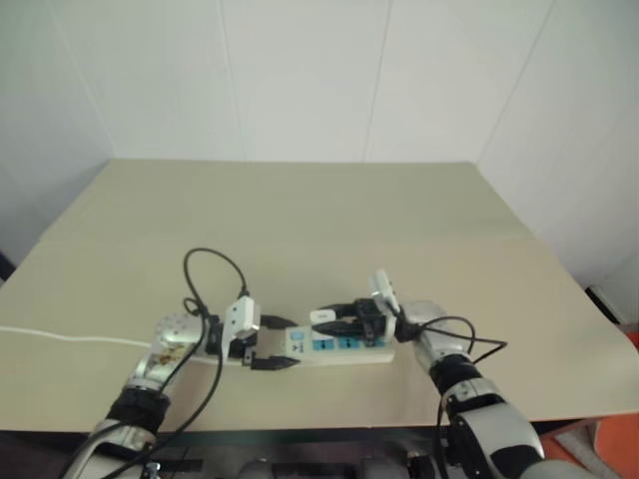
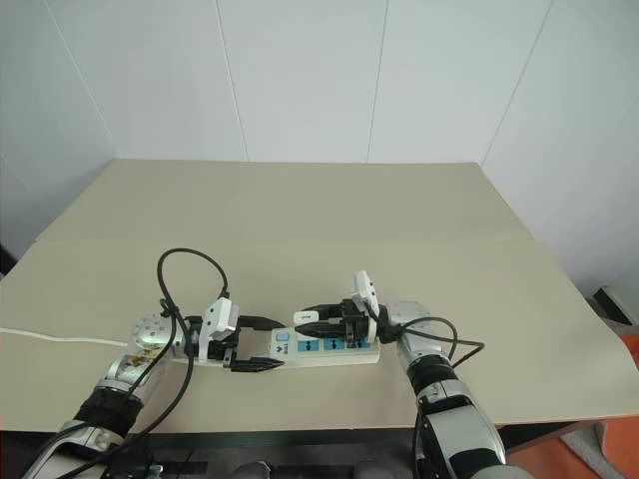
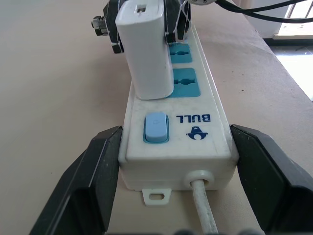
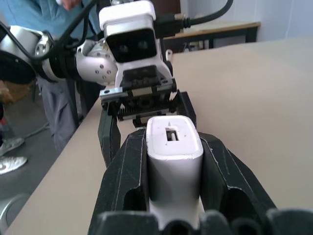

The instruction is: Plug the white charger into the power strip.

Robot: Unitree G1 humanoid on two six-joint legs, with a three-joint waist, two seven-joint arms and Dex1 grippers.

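Power strip (image 1: 337, 346) on table (image 1: 319, 220), left pincer (image 1: 272, 342), right pincer (image 1: 329, 320) holding white charger (image 1: 322, 316)

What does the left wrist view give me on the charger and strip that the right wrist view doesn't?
Left wrist view: the power strip seen from its cord end, with its blue switch, blue socket faces and cord, a left finger on each side, and the white charger's base at the strip's top face.
Right wrist view: the charger's end face with its slot, the left gripper behind it, and a person past the table edge.
Both: the right gripper shut on the charger.
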